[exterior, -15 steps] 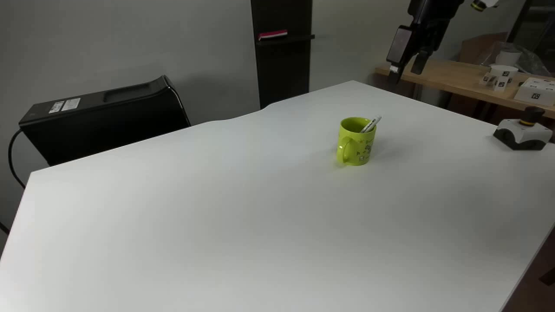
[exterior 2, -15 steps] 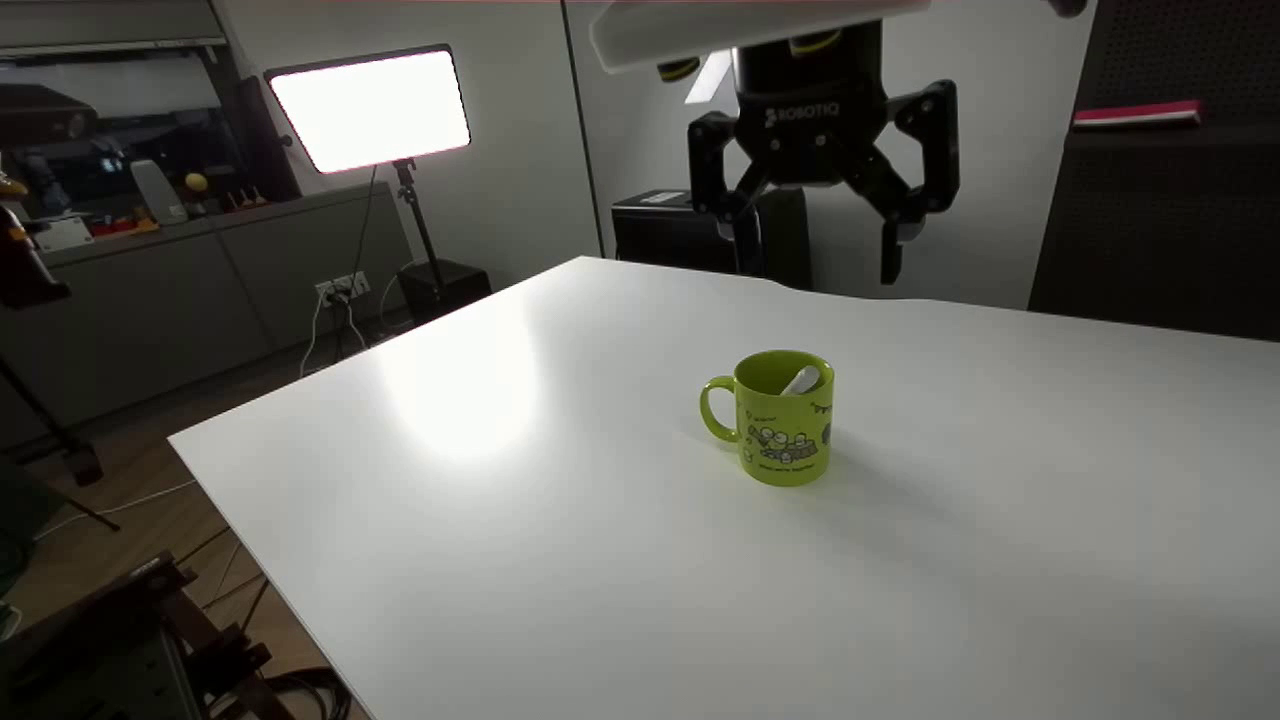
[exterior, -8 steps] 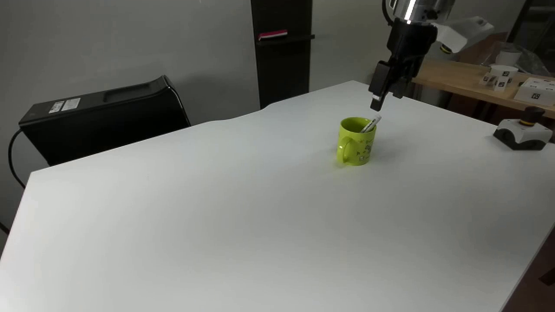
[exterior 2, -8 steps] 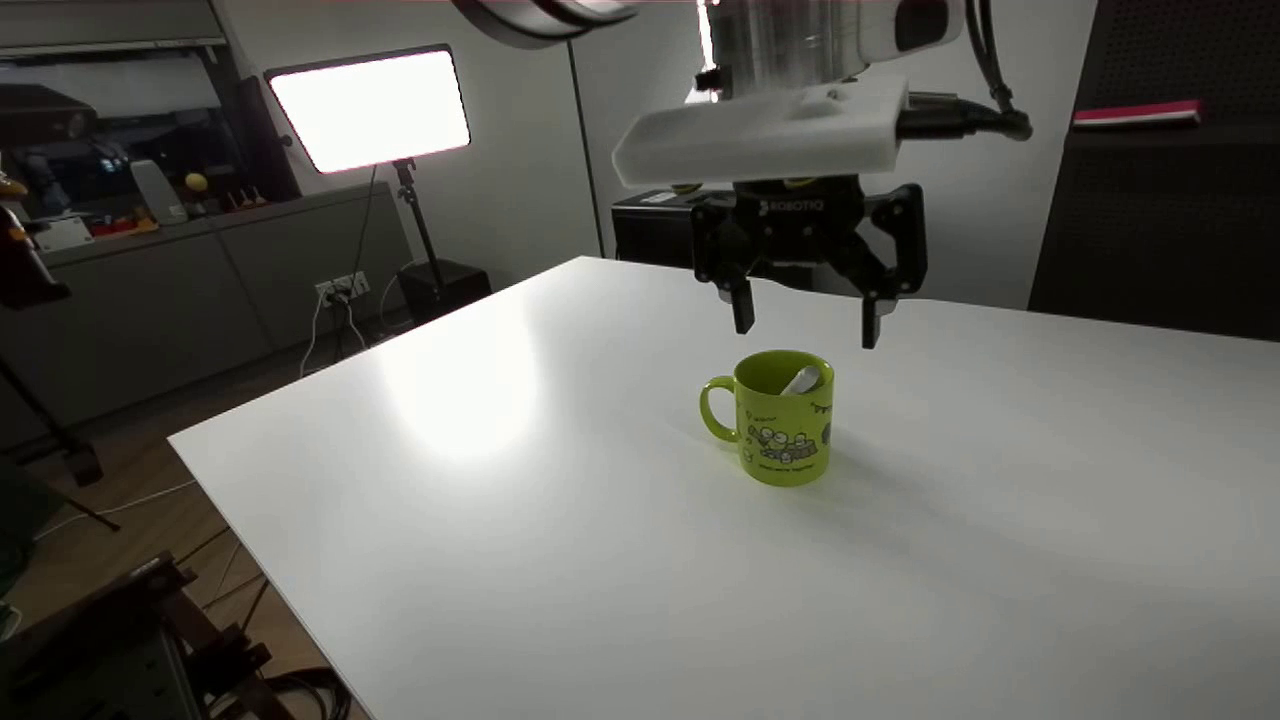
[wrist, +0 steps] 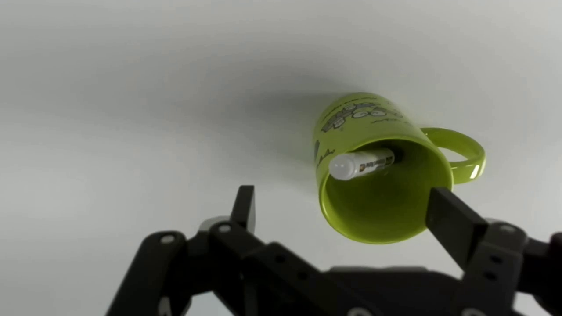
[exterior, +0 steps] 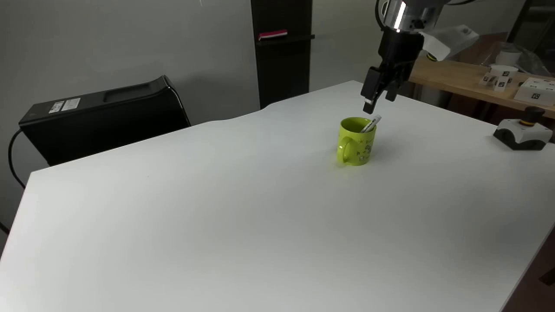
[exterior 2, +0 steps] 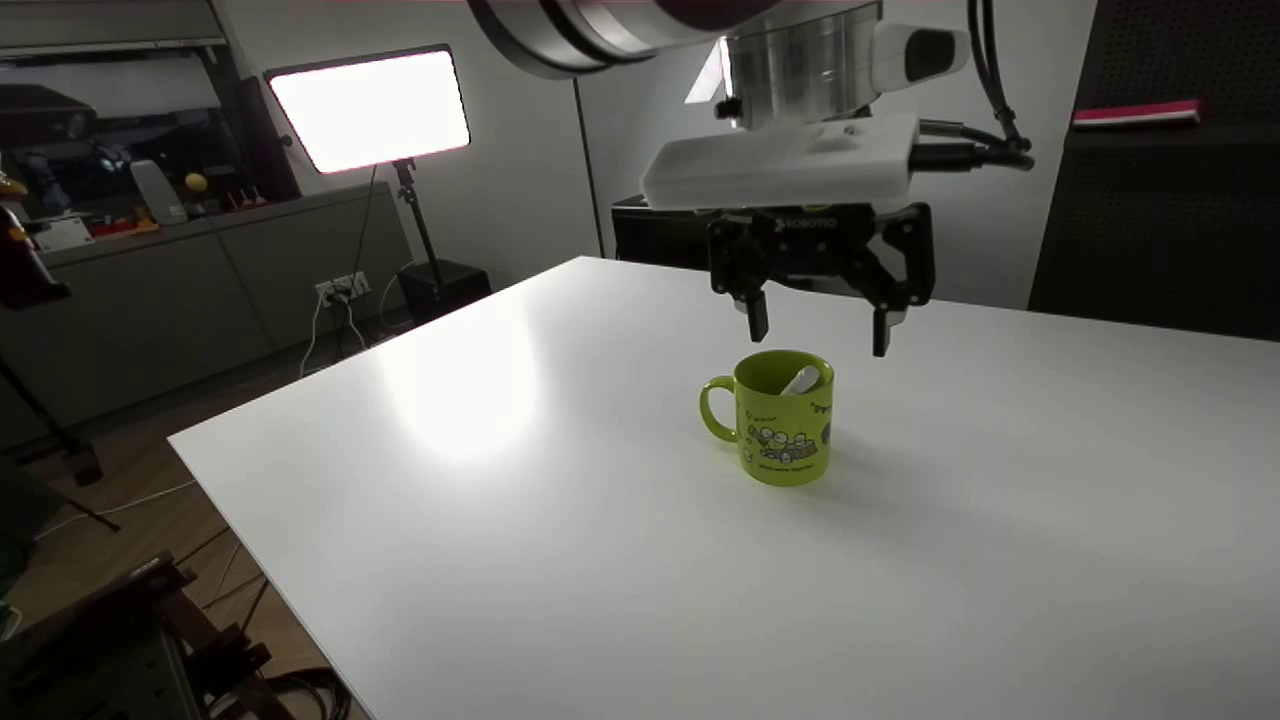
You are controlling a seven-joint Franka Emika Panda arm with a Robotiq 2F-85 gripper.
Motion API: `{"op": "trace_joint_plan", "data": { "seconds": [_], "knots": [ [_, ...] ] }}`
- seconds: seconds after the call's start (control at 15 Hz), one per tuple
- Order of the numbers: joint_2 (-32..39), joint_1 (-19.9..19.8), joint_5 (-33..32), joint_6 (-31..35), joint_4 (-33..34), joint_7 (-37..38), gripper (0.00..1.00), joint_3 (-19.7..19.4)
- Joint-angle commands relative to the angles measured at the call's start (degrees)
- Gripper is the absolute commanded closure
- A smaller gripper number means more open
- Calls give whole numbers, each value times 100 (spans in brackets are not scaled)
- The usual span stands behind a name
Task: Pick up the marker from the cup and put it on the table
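The lime-green cup (exterior: 355,149) stands upright on the white table (exterior: 217,208); the cup also shows in an exterior view (exterior 2: 785,440) and the wrist view (wrist: 382,210). The white marker (wrist: 364,163) leans inside the cup, its white end at the rim; its lower end is hidden in shadow. The marker also shows in both exterior views (exterior: 371,124) (exterior 2: 801,380). My gripper (exterior 2: 819,342) is open and empty above the cup, apart from it. In the wrist view the open gripper's (wrist: 342,193) right fingertip overlaps the cup's rim and the left one is over the table.
A white and black stop button box (exterior: 523,132) stands at the table's edge. A wooden table (exterior: 451,80) with white cups and a white box (exterior: 537,92) stands behind. A black case (exterior: 104,121) is beyond the far edge. A bright light panel (exterior 2: 370,110) stands behind.
My gripper has come down and closer to the cup, with a smaller sideways shift in the last half second. It stays open. The cup and marker have not moved.
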Motion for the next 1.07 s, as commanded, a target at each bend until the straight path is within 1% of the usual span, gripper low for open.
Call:
{"op": "trace_joint_plan", "data": {
  "seconds": [0.0, 0.33, 0.4, 0.47, 0.53, 0.8, 1.0],
  "knots": [
    [-6, -86, -75, -10, 5, 63, 0, 86],
    [-6, -85, -75, -10, 14, 68, 0, 85],
    [-6, 18, -213, 87, -20, 335, 0, -54],
    [9, 51, -243, 133, -33, 467, 0, -93],
    [27, 24, -205, 130, -40, 466, 0, -63],
    [201, 48, -112, 183, 22, 846, 0, -68],
    [326, 31, -16, 339, 36, 1028, 0, -15]
  ]
}}
